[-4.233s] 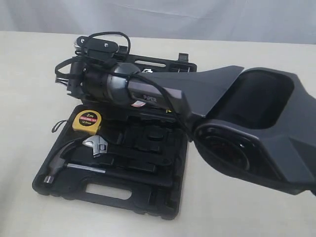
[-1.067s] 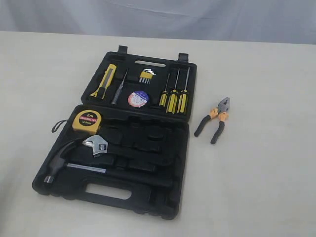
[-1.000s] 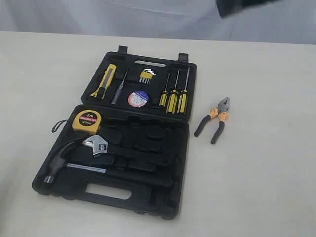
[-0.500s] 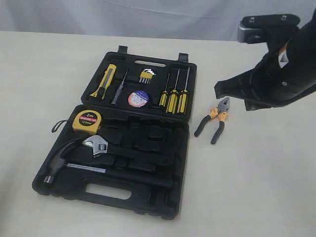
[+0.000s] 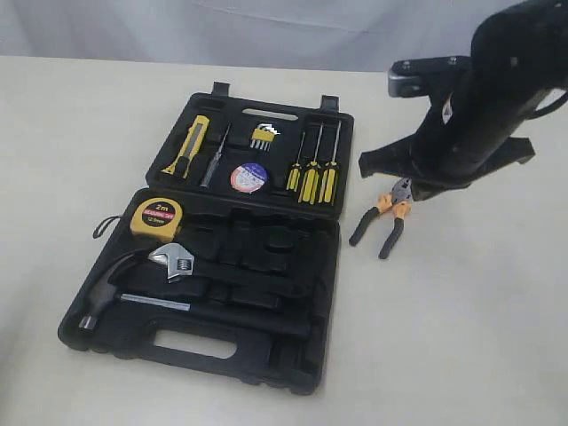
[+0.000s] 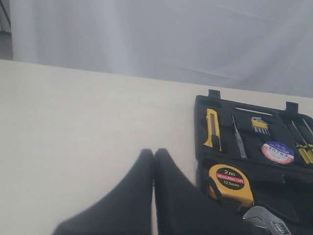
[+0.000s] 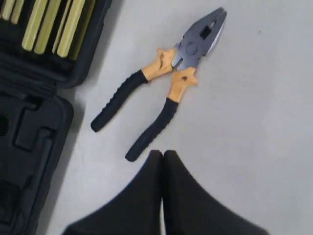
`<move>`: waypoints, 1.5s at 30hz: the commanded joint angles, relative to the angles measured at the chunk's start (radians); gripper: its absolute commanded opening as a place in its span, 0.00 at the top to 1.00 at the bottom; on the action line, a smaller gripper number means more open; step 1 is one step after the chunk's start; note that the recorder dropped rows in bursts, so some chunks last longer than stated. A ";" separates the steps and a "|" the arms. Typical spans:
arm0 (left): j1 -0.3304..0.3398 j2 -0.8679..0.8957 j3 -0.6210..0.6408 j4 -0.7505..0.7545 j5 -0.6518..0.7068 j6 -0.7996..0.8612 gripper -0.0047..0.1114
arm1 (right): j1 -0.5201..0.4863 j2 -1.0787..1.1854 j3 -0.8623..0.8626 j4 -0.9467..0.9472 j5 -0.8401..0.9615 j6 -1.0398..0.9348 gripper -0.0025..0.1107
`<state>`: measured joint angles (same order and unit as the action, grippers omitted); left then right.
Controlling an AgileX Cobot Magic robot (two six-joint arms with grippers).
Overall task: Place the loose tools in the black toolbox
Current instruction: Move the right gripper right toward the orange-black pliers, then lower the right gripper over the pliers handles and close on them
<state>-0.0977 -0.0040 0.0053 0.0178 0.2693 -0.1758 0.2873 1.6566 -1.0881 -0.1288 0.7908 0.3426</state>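
Yellow tape measure (image 5: pixel 156 217) (marked "2m")

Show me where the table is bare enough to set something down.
Bare table left of the toolbox, and the near-right stretch below the pliers. Crowded between the toolbox's right edge and the pliers, with the right end effector overhead.

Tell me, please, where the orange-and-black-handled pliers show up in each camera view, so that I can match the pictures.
Exterior view: the orange-and-black-handled pliers lie on the table, right of the large black moulded-plastic toolbox.
Left wrist view: not in it.
Right wrist view: mid-picture, just beyond the shut right claw.
Shared landmark: the three yellow-handled screwdrivers in the toolbox, seen in all three views.
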 commanded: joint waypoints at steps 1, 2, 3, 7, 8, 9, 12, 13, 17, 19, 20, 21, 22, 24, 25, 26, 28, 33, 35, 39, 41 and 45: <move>-0.006 0.004 -0.005 0.005 0.001 0.000 0.96 | -0.084 0.038 -0.112 0.150 0.075 -0.096 0.98; -0.006 0.004 -0.005 0.005 0.001 0.000 0.96 | -0.099 0.045 -0.131 0.169 0.088 -0.108 0.98; -0.006 0.004 -0.005 0.005 0.001 0.000 0.96 | -0.107 0.047 -0.144 0.171 0.097 -0.108 0.98; -0.006 0.004 -0.005 0.005 0.001 0.000 0.96 | -0.114 0.069 -0.190 0.102 0.097 -0.142 0.98; -0.006 0.004 -0.005 0.005 0.001 0.000 0.96 | -0.114 0.073 -0.198 0.084 0.097 -0.142 0.98; -0.006 0.004 -0.005 0.005 0.001 0.000 0.96 | -0.116 0.091 -0.212 0.056 0.097 -0.142 0.98; -0.006 0.004 -0.005 0.005 0.001 0.000 0.96 | -0.123 0.147 -0.240 0.049 0.103 -0.142 0.98; -0.006 0.004 -0.005 0.005 0.001 0.000 0.96 | -0.123 0.185 -0.253 0.049 0.105 -0.149 0.98; -0.006 0.004 -0.005 0.005 0.001 0.000 0.96 | -0.123 0.271 -0.255 0.049 0.064 -0.158 0.98; -0.006 0.004 -0.005 0.005 0.001 0.000 0.96 | -0.123 0.289 -0.255 0.049 0.044 -0.156 0.98; -0.006 0.004 -0.005 0.005 0.001 0.000 0.96 | -0.123 0.294 -0.259 0.049 0.044 -0.156 0.98; -0.006 0.004 -0.005 0.005 0.001 0.000 0.96 | -0.123 0.294 -0.259 0.049 0.044 -0.156 0.98; -0.006 0.004 -0.005 0.005 0.001 0.000 0.96 | -0.123 0.293 -0.259 0.049 0.051 -0.148 0.98; -0.006 0.004 -0.005 0.005 0.001 0.000 0.96 | -0.123 0.293 -0.259 0.051 0.058 -0.148 0.98; -0.006 0.004 -0.005 0.005 0.001 0.000 0.96 | -0.123 0.293 -0.259 0.053 0.060 -0.148 0.98; -0.006 0.004 -0.005 0.005 0.001 0.000 0.96 | -0.123 0.293 -0.259 0.056 0.062 -0.148 0.98; -0.006 0.004 -0.005 0.005 0.001 0.000 0.96 | -0.123 0.293 -0.259 0.057 0.066 -0.148 0.98; -0.006 0.004 -0.005 0.005 0.001 0.000 0.96 | -0.123 0.293 -0.259 0.079 0.083 -0.145 0.98; -0.006 0.004 -0.005 0.005 0.001 0.000 0.96 | -0.123 0.293 -0.259 0.095 0.080 -0.132 0.98; -0.006 0.004 -0.005 0.005 0.001 0.000 0.96 | -0.123 0.293 -0.259 0.135 0.067 -0.133 0.98; -0.006 0.004 -0.005 0.005 0.001 0.000 0.96 | -0.123 0.293 -0.259 0.135 0.059 -0.133 0.98; -0.006 0.004 -0.005 0.005 0.001 0.000 0.96 | -0.123 0.293 -0.259 0.135 0.058 -0.120 0.98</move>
<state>-0.0977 -0.0040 0.0053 0.0178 0.2693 -0.1758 0.1714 1.9502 -1.3415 0.0056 0.8569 0.2136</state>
